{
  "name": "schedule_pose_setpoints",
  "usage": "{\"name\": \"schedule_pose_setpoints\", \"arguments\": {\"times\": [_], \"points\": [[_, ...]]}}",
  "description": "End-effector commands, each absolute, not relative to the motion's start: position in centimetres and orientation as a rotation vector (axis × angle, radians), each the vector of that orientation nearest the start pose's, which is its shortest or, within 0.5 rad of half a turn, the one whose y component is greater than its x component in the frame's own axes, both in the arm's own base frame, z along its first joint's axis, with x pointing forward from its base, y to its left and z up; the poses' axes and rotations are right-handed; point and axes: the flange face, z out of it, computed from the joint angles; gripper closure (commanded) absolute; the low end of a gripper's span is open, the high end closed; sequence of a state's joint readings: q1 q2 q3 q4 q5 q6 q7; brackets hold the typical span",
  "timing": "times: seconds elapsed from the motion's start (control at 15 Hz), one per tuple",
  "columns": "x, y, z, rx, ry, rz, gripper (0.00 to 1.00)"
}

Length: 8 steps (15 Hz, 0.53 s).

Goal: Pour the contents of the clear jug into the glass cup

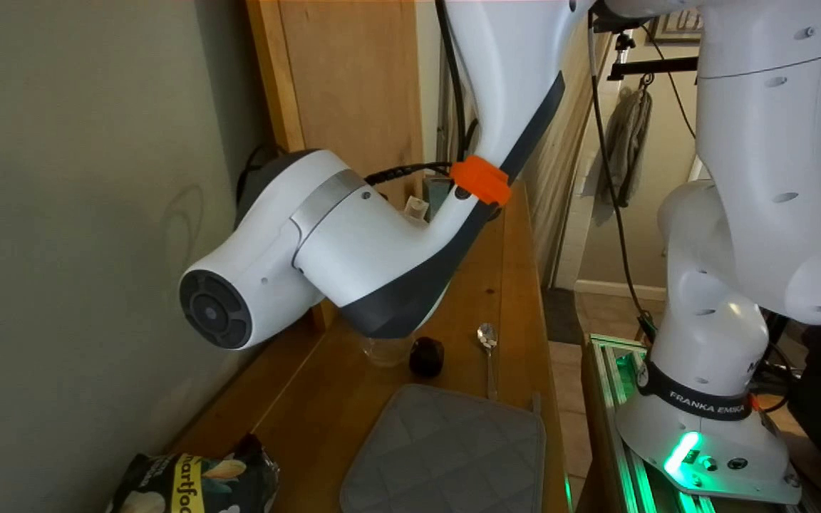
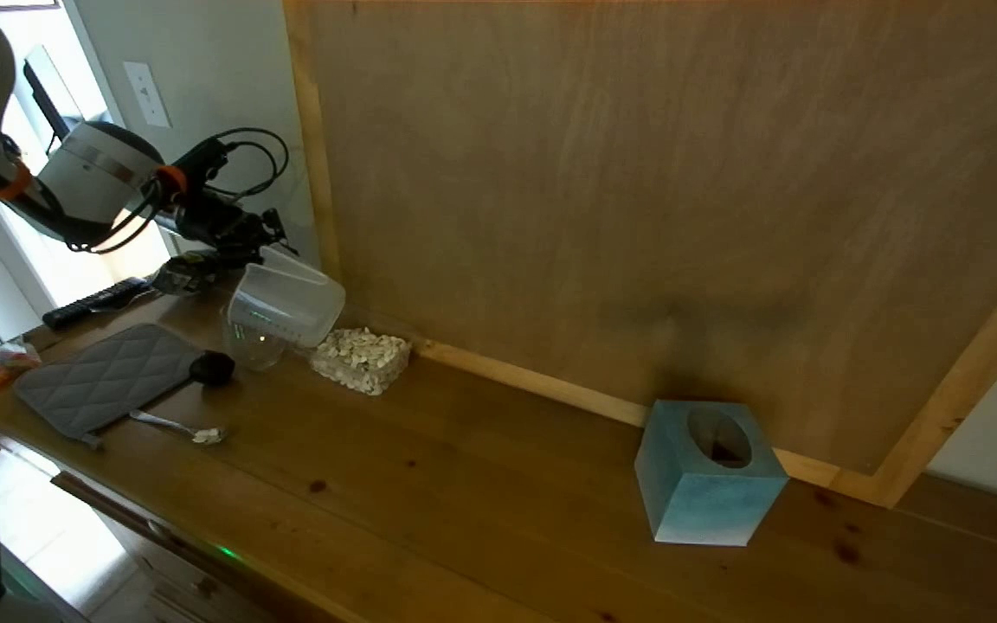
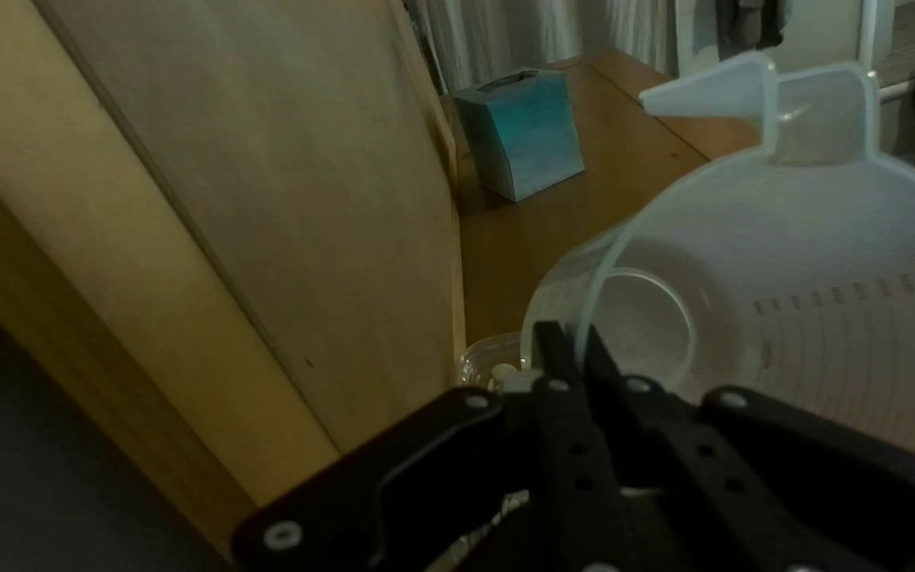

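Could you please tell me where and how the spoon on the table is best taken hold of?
I'd probably take the spoon midway along its handle, from straight above, with the fingers closing across it, once they release the clear jug. The handle is slim and lies low, the bowl carries pale flakes, and the handle's far end is close by the grey pad.

Can see a blue tissue box [image 2: 710, 484] at lower right of an exterior view, standing on a wooden counter [image 2: 464, 502] near a wooden panel [image 2: 637, 199]. At left there, can make out a gray quilted mat [image 2: 113, 372], a round dark object [image 2: 212, 369] just beside the mat, and a spoon [image 2: 168, 424]. Higher up, can spot a black remote [image 2: 96, 303] and a white wall plate [image 2: 146, 93]. In an exterior view, can find a snack bag [image 1: 200, 477] at bottom left and a hanging gray cloth [image 1: 628, 135] at upper right.
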<state>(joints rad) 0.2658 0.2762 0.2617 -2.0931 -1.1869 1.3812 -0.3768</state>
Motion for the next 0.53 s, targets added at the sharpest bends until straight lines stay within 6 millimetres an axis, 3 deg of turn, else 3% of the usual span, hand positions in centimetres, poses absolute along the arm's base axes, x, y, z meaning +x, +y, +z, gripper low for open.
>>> {"name": "schedule_pose_setpoints", "arguments": {"times": [0.0, 0.47], "points": [[49.47, 15.69, 31.47, 1.353, 1.143, -0.841, 0.99], [49.48, 15.92, 31.35, 1.325, 1.144, -0.842, 0.99]]}}
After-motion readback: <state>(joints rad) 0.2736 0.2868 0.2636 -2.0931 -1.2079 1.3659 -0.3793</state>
